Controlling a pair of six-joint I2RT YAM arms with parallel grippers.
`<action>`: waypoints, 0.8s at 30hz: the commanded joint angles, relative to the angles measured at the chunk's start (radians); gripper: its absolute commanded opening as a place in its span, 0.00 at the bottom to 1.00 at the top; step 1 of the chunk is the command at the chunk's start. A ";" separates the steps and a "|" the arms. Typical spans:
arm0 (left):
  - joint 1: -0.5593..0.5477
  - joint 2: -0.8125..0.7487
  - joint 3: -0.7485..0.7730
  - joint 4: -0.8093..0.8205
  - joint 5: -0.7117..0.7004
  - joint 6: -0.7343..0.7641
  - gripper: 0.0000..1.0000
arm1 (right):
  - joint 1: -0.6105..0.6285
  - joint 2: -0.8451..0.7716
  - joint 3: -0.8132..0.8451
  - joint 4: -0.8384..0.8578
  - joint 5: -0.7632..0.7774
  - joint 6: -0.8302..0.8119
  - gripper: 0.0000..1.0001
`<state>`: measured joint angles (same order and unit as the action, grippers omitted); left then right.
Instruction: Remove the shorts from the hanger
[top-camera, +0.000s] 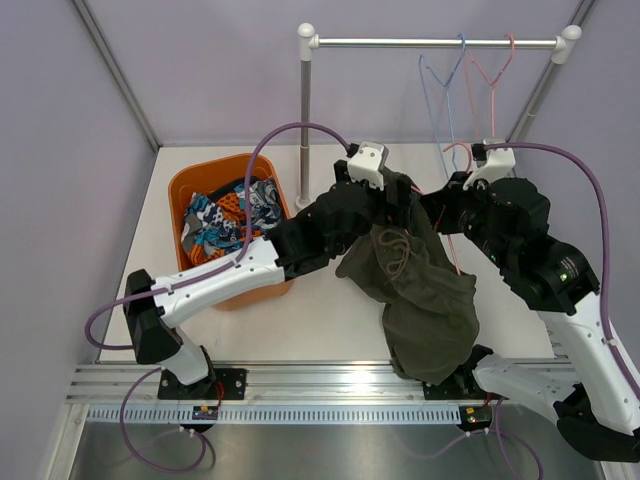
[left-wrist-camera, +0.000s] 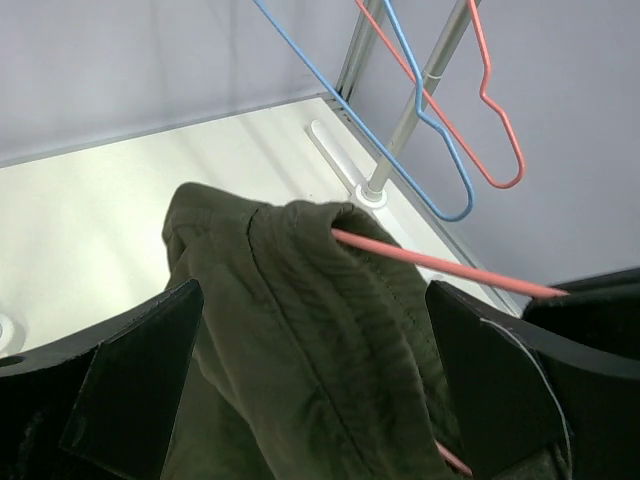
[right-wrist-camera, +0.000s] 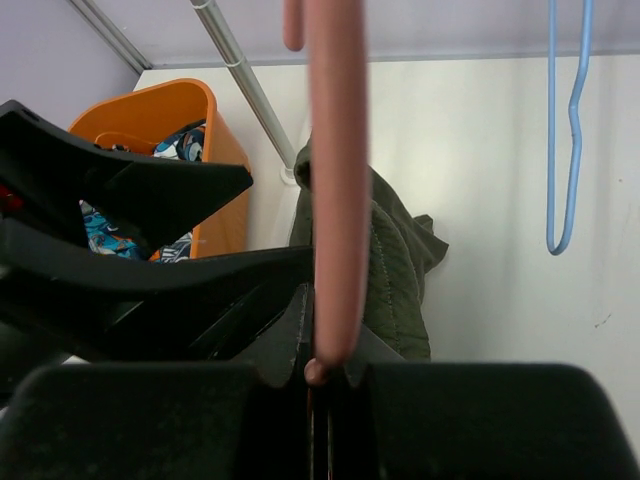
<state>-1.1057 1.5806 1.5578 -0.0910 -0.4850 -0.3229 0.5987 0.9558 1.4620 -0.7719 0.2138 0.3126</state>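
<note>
The dark olive shorts (top-camera: 425, 295) hang bunched on a pink hanger (top-camera: 452, 250) held in the air between the two arms. My left gripper (top-camera: 400, 195) is open, its fingers straddling the waistband of the shorts (left-wrist-camera: 300, 340) without closing on it; the pink hanger wire (left-wrist-camera: 450, 268) runs out of the fabric to the right. My right gripper (top-camera: 447, 205) is shut on the pink hanger (right-wrist-camera: 335, 200), pinching the wire at the neck, just below the hook. The shorts (right-wrist-camera: 395, 280) show behind the hanger in the right wrist view.
An orange basket (top-camera: 182, 190) with colourful clothes stands at the back left. A clothes rack with a white post (top-camera: 305, 110) and a metal bar (top-camera: 430, 43) carries an empty blue hanger (top-camera: 440, 90) and an empty red hanger (top-camera: 492, 75).
</note>
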 joint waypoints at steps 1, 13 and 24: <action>-0.005 0.036 0.042 0.117 -0.053 -0.005 0.99 | 0.015 -0.023 0.012 0.028 -0.028 0.025 0.00; -0.006 0.085 0.039 0.145 -0.133 -0.002 0.97 | 0.019 -0.045 0.026 0.002 -0.033 0.022 0.00; -0.003 0.032 -0.010 0.169 -0.165 0.058 0.45 | 0.018 -0.055 0.012 0.003 -0.021 0.023 0.00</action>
<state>-1.1118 1.6665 1.5570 -0.0181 -0.5850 -0.2882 0.6041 0.9180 1.4620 -0.8070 0.1902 0.3202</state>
